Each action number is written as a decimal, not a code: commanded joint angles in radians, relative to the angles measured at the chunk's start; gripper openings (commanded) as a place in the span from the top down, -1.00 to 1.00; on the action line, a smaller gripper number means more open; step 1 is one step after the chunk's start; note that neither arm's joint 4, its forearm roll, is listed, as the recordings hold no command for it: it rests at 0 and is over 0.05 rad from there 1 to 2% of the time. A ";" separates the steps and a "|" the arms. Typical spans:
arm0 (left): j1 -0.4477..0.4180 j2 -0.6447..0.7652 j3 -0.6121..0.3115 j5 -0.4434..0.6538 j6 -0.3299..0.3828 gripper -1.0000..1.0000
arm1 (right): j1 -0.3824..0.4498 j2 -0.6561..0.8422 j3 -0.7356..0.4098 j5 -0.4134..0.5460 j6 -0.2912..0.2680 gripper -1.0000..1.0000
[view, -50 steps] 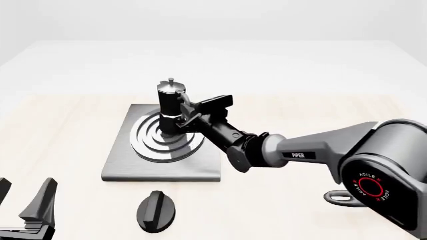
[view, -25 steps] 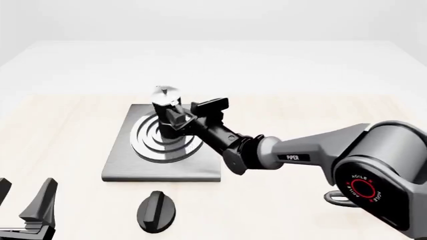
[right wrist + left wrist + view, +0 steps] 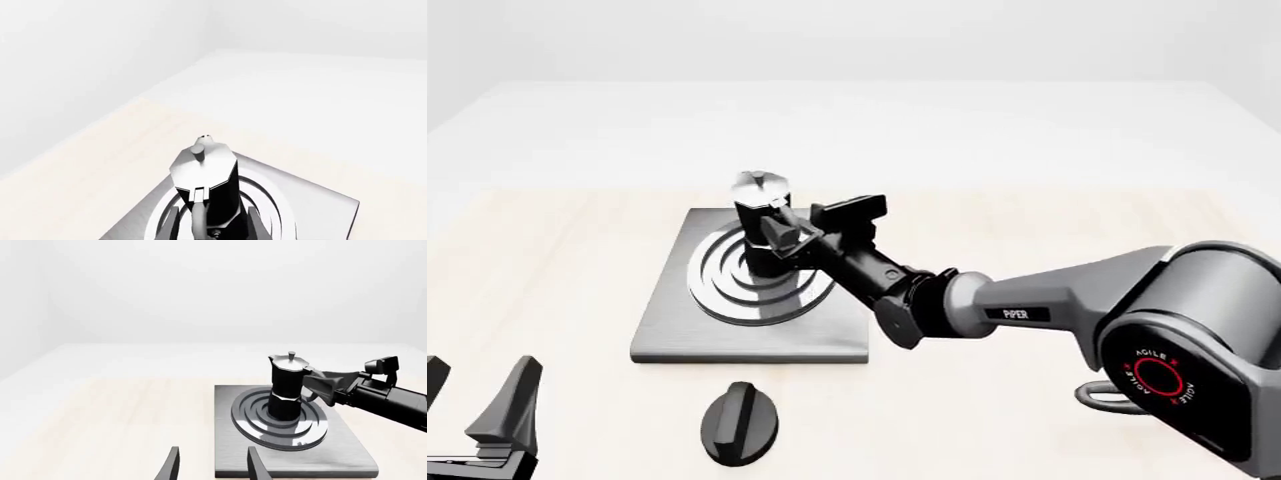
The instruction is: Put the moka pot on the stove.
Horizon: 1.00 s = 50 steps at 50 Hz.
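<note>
The black moka pot with its silver lid stands upright on the ringed burner of the grey stove. It also shows in the left wrist view and the right wrist view. My right gripper is at the pot's side handle, its fingers spread well apart on either side of the handle without touching it. The left wrist view shows it beside the pot. My left gripper is open and empty at the near left, far from the stove.
A small black oval knob lies on the white tabletop just in front of the stove plate. The right arm stretches across the stove's right edge.
The pot came down from a raised hold onto the burner. The right gripper's fingers have spread off the handle and the arm has barely shifted since. The left arm has not moved.
</note>
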 commanded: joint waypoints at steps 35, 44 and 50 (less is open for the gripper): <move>0.000 0.000 0.000 0.000 0.000 -1.00 | 0.018 -0.325 0.249 -0.012 -0.026 -1.00; 0.000 0.000 0.000 0.000 0.000 -1.00 | 0.019 -0.396 0.306 -0.025 -0.029 -1.00; 0.000 0.000 0.000 0.000 0.000 -1.00 | 0.009 -0.452 0.347 -0.024 -0.039 -1.00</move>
